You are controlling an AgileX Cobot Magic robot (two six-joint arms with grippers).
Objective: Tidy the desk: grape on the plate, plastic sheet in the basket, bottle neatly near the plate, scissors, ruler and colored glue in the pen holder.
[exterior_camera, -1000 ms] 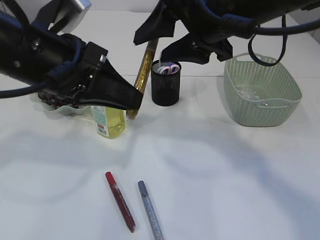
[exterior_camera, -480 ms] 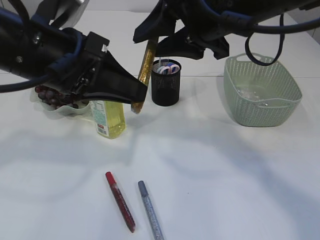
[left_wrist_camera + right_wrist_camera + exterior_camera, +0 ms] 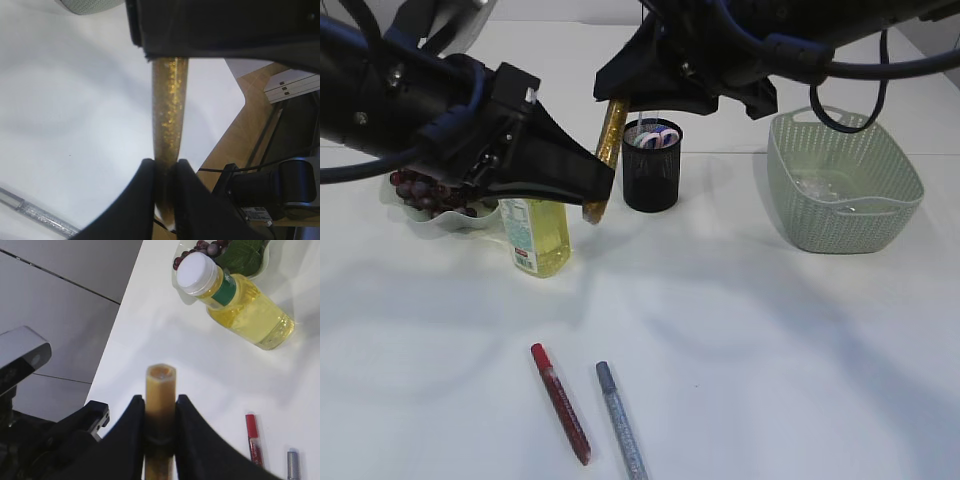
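Left gripper (image 3: 164, 187) and right gripper (image 3: 160, 427), both on the gold glue tube, arms converging mid-air.

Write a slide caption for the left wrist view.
Both grippers clamp the gold glitter glue tube in mid-air during a handover.

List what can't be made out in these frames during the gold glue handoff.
- Pen holder contents: exterior view shows only scissors handles and a clear ruler above the rim; what sits below it can't be told.
- Plastic sheet in the basket: exterior view, faint clear patch, outline unreadable.
- Plate: exterior view, left hand covers most of it.
- Gold glue upper end: left wrist view, hidden by the right hand.
- Silver glue: cut off by the bottom edge.
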